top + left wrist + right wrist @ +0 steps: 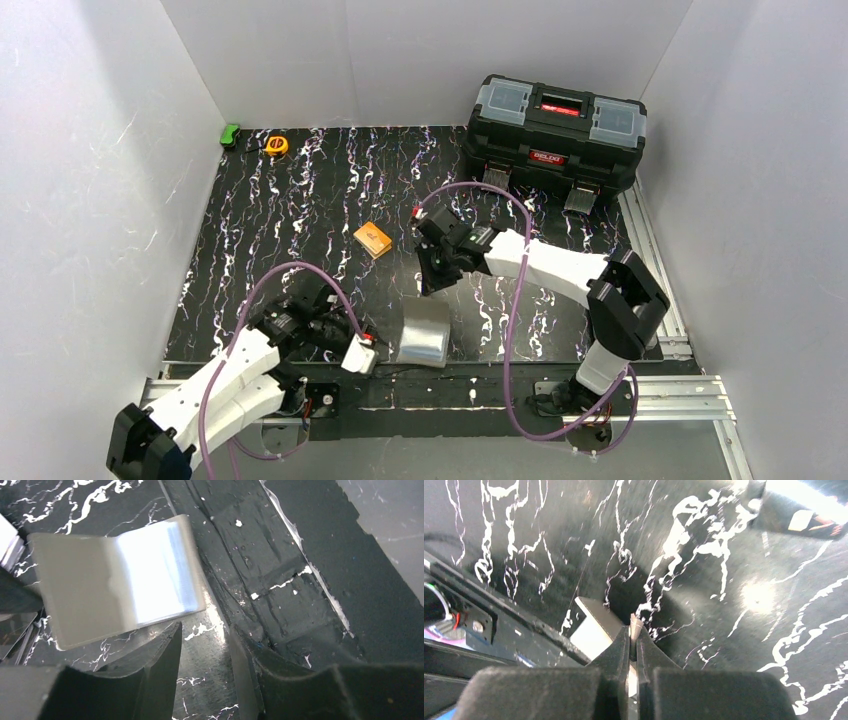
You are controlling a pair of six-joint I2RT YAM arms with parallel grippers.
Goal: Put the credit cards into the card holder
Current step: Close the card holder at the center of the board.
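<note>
Left claw (206, 630) low, agape beside card holder (115, 580)

Left claw (205, 630) ajar, right claw (633, 631) tight.

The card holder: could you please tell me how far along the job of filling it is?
Done: the card holder is open near the front edge. In hand: the right gripper pinches the card holder's edge; the left gripper stands open, empty. Left: sliding the credit cards in. Cards already inside: cannot tell.
</note>
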